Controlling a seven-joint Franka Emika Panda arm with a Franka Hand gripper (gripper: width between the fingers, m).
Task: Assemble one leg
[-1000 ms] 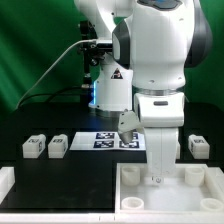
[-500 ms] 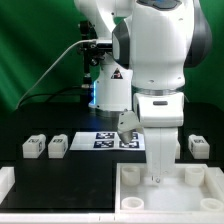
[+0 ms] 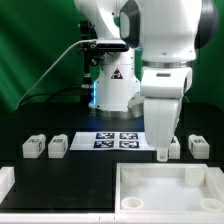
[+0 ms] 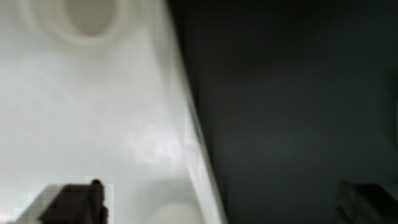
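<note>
Gripper [image 3: 163, 154] spread wide and empty, over the panel's [image 3: 165, 188] far edge, a leg [image 3: 177, 149] on the desk [image 3: 90, 160] just beside it, toward the exterior view's right

Bright room, blurred wrist camera.
In the exterior view the white arm [image 3: 165, 50] is evenly lit against the green backdrop [image 3: 30, 50], the black desk [image 3: 80, 172] swallows shadows, and a blue glow [image 3: 93, 93] shows near its base; the wrist view is out of focus, with a pale sheen on the white panel [image 4: 89, 130] and the fingers [image 4: 71, 205] of the pincer [image 4: 221, 206] mere dark blurs.
</note>
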